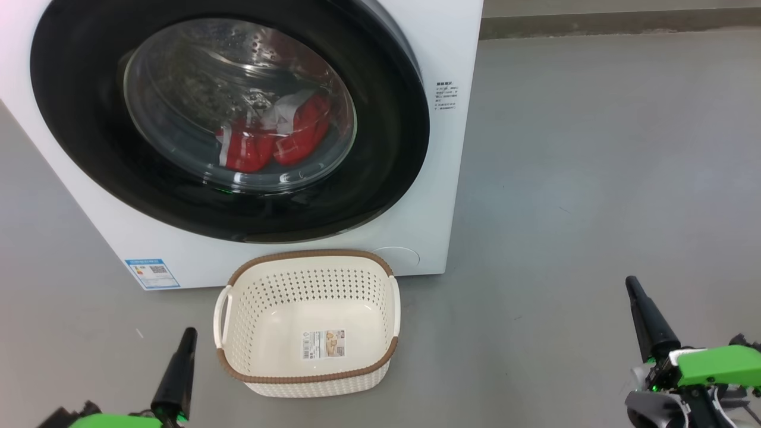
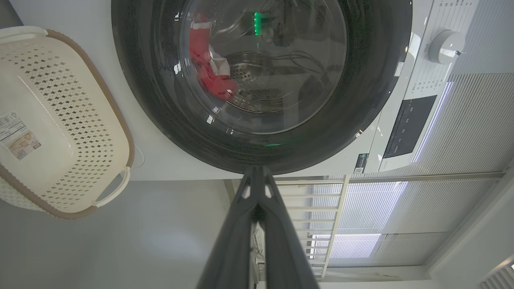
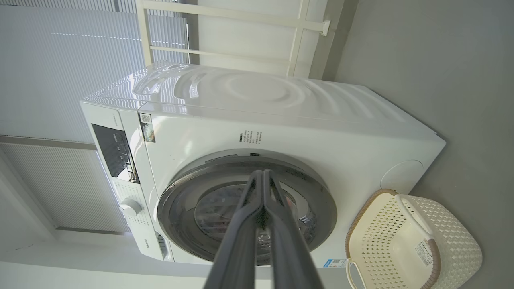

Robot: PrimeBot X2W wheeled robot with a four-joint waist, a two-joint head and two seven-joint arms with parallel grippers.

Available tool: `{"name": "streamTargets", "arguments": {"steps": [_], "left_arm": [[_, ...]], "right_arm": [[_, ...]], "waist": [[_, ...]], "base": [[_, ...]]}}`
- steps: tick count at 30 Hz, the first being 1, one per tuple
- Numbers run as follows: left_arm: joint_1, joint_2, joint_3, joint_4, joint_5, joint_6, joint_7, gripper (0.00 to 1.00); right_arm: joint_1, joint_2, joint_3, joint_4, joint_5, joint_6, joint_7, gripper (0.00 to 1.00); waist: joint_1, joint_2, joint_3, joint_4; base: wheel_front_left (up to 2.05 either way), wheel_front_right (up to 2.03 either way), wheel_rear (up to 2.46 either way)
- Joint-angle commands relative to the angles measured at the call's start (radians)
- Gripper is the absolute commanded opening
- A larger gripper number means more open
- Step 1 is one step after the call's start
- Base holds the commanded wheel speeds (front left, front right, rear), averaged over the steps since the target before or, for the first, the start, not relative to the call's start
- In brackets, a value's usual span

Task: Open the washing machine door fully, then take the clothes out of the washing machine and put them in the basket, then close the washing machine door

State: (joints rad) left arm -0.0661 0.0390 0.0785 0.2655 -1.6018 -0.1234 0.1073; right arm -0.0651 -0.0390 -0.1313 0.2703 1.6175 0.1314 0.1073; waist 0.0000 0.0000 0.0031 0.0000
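Facing the glossy round door point(image 1: 89, 119) and perforated basket point(image 1: 309, 255), left hand point(image 1: 189, 334) and right hand point(image 1: 631, 284) each sit closed.

We count one washing machine point(image 1: 178, 255) with one round door point(image 1: 89, 119), one basket point(image 1: 309, 257) and one sticker point(image 1: 324, 343) on the basket's floor. Red clothes point(image 1: 267, 142) sit bunched behind that door, and we cannot tell how many pieces. We count two grippers, the left gripper point(image 1: 188, 339) and the right gripper point(image 1: 634, 291).

Washing machine door point(image 1: 77, 119) slightly ajar, red clothes point(image 1: 297, 134) seen through it; basket point(image 1: 267, 297) on floor point(image 1: 594, 178) just before washing machine point(image 1: 452, 35).
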Motion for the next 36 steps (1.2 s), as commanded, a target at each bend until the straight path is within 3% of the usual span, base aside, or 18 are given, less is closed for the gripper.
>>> {"name": "streamTargets", "arguments": {"steps": [1,11,25,36], "left_arm": [[0.001,0.0,-0.001,0.003,0.0,0.0,0.0,1.0],[0.013,-0.01,-0.021,0.041,0.001,0.002,-0.011,1.0],[-0.015,-0.003,-0.05,0.028,0.014,0.002,-0.045,1.0],[-0.042,0.012,-0.078,0.015,0.105,0.009,-0.089,1.0]], "right_arm": [[0.0,0.001,0.001,0.004,0.0,0.0,0.0,1.0],[0.009,0.016,0.036,0.052,0.001,0.0,-0.016,1.0],[-0.036,0.012,0.1,0.061,-0.011,0.0,-0.055,1.0],[-0.076,0.009,0.146,0.079,-0.078,0.0,-0.091,1.0]], "waist": [[0.0,0.0,0.0,0.0],[0.0022,0.0,-0.002,0.0],[0.0,0.0,0.001,-0.002],[0.0,0.0,0.002,-0.003]], "base": [[0.0,0.0,0.0],[0.0,0.0,0.0],[0.0,0.0,0.0],[0.0,0.0,0.0]]}}
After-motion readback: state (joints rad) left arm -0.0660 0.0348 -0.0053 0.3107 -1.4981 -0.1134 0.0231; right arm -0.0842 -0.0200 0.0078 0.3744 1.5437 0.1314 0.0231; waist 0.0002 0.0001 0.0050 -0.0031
